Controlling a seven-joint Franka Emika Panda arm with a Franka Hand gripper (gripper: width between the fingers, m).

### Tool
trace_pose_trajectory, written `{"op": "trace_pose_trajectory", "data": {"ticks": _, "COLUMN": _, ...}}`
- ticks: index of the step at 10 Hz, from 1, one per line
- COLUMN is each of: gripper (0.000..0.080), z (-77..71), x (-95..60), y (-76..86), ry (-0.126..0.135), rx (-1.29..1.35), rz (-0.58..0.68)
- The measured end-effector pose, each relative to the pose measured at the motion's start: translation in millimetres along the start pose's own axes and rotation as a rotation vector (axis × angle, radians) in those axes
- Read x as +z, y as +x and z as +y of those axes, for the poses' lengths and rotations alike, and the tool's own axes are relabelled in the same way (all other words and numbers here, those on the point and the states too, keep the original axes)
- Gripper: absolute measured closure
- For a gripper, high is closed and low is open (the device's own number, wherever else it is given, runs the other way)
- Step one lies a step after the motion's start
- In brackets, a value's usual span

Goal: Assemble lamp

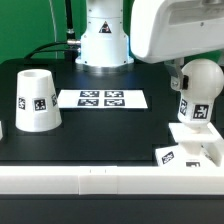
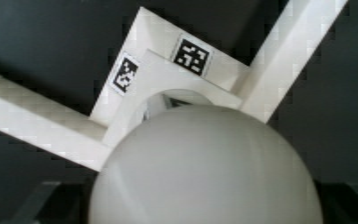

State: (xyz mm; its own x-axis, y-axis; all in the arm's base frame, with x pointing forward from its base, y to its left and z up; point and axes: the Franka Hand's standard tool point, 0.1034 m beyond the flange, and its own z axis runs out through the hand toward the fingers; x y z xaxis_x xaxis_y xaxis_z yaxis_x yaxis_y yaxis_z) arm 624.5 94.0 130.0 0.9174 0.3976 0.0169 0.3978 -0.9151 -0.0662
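A white robot arm (image 1: 172, 28) with smooth, round parts.
The foot (image 1: 104, 45) of the arm is a fat white tube. It gets wider at the bottom and has a thin dark line near its top. The big shell higher up is white and light grey, shiny, with soft round corners. A small dark part (image 1: 177, 72) shows just under the shell, but it is too small to make out.

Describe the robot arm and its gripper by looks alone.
The arm is glossy white with rounded shells. A dark seam rings its pedestal, and a bulky white link fills the exterior view's upper right. Of the gripper, only a small grey finger shows. A black triangle warning label can be made out on the pedestal.
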Motion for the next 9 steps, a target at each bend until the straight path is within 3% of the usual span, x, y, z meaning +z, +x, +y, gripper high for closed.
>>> {"op": "trace_pose_trajectory", "data": {"ticks": 2, "gripper": 0.0223, "z": 1.0, "x": 0.0, "y": 0.0, "ry": 0.031, "rx": 0.234, "rz": 0.011}}
{"op": "trace_pose_trajectory", "data": {"ticks": 7, "gripper": 0.0222, "z": 0.7, "x": 0.4, "y": 2.4, "ry": 0.043, "rx": 0.749, "rz": 0.025}}
{"op": "trace_pose_trajectory", "data": {"ticks": 9, "gripper": 0.0221, "z": 2.4, "x": 0.6, "y": 2.8, "ry": 0.060, "rx": 0.954, "rz": 0.025}}
